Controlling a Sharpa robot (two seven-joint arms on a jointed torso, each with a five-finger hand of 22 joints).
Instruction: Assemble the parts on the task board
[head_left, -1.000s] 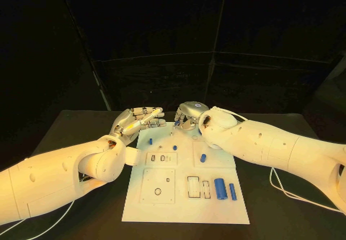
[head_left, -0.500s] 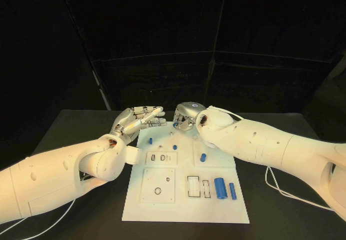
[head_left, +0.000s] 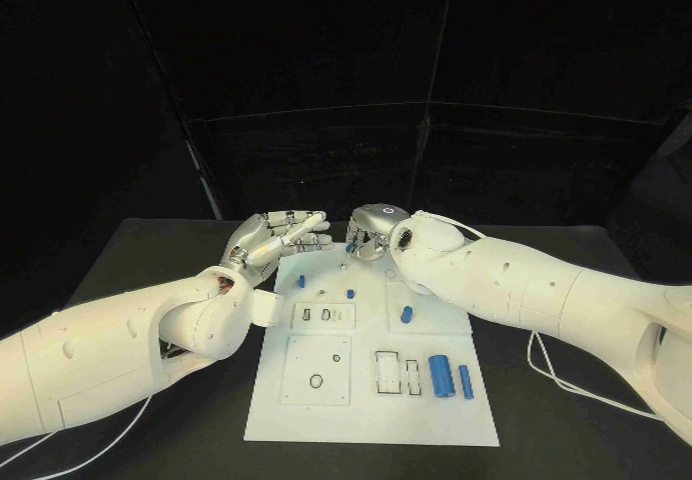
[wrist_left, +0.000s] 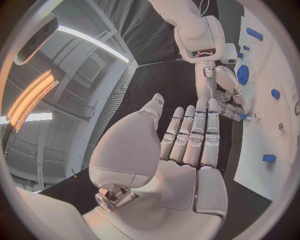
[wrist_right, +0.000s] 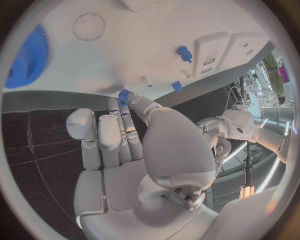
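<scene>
Two hands meet at frame centre: right hand (head_left: 372, 232) pinches a small part (wrist_right: 123, 96) over the board (head_left: 372, 400); left hand (head_left: 274, 240) waits open.

Robot lab, black-curtained booth, ceiling strip lights (wrist_left: 94, 42)

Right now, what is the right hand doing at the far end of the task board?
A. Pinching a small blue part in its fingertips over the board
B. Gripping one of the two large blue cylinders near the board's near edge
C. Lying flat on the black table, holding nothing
A: the right wrist view shows the right hand pinching a small blue part in its fingertips above the white task board.
</scene>
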